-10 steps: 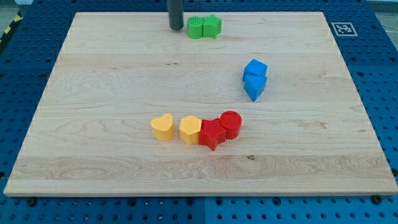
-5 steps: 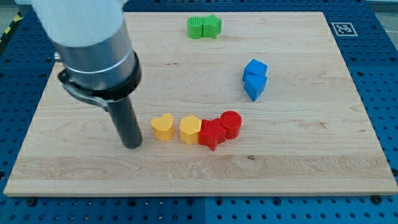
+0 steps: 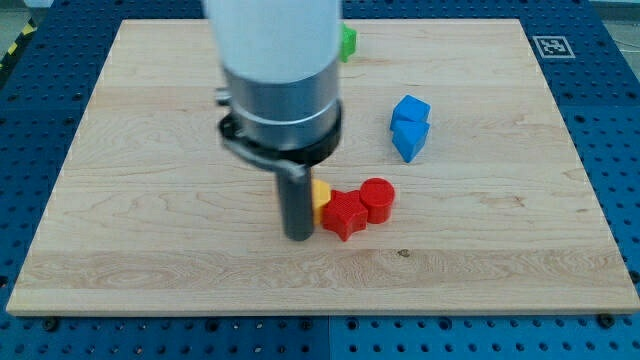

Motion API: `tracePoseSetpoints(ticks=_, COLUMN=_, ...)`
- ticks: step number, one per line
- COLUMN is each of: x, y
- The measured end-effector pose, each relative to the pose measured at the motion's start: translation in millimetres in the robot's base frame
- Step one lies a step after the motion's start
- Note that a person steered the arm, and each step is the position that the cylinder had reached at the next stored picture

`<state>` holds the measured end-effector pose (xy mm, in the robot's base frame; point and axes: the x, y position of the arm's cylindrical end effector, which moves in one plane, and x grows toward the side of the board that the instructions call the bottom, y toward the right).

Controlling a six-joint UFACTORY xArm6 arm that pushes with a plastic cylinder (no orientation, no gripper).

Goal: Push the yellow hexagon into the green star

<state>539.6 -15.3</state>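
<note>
At board centre: wooden board, pale, flat, on blue pegboard table. Arm housing hides most of green star at view's top. Blue blocks right. Red star, red cylinder. Yellow hexagon, a sliver showing, just right of my tip, star well above it. Tip is a bare rod, grasping nothing.

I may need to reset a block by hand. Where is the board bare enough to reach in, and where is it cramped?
Bare: the whole left side of the board, the strip along the bottom edge, and the right side past the blue blocks. Cramped: the middle, where my tip stands against the yellow block, with the red star and red cylinder packed alongside. The arm hides the top centre.
</note>
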Motion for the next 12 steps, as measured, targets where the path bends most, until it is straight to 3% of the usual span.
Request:
tracePoseSetpoints(ticks=2, x=-46, y=15)
tracePoseSetpoints(ticks=3, x=-14, y=10)
tracePoseSetpoints(ticks=4, x=-25, y=5)
tracePoseSetpoints(ticks=6, x=-112, y=4)
tracePoseSetpoints(ticks=8, x=-55, y=12)
tracePoseSetpoints(ticks=10, x=-157, y=19)
tracePoseSetpoints(ticks=12, x=-109, y=25)
